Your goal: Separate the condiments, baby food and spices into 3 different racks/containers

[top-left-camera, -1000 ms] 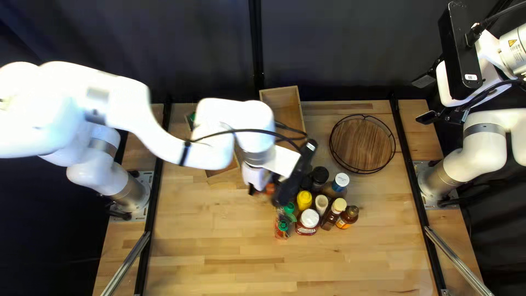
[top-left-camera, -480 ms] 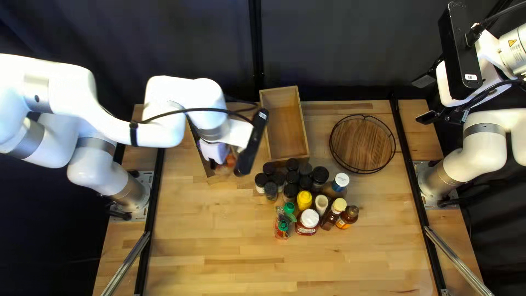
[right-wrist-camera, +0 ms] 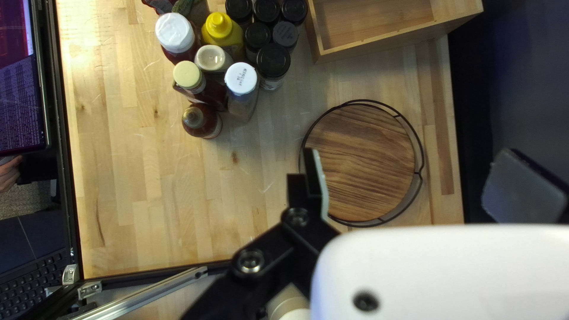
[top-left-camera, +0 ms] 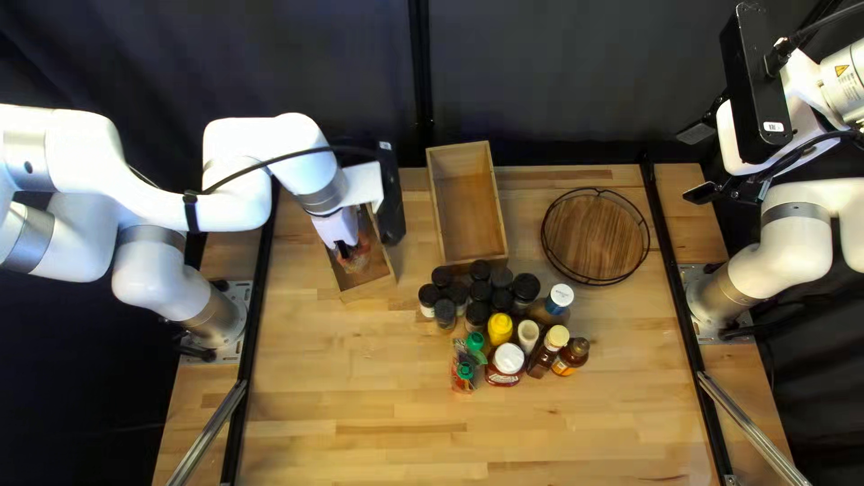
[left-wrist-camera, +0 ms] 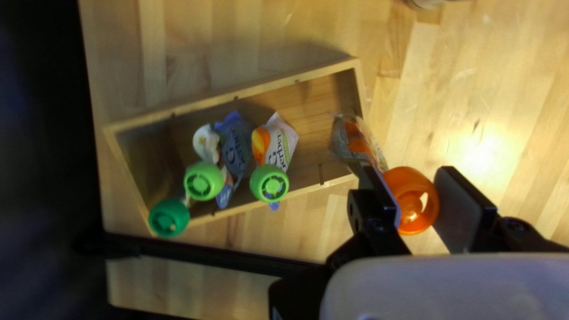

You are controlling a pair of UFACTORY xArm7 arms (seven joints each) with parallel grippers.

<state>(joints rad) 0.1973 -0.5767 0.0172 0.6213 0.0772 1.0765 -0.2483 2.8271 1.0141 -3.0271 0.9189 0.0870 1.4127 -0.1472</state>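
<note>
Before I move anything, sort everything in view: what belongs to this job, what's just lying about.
For the job:
orange-capped pouch, in the left tool
green-capped pouches, inside a wooden box
black-capped jars
condiment bottles
second wooden box
round rack

Seemingly just lying about:
screen
keyboard

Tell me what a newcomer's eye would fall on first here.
Probably the orange cap held in my left gripper, beside a wooden box with green-capped pouches in it. Next, the bottles and jars crowded near the top left view's middle, and the round wooden tray to their upper right.
</note>
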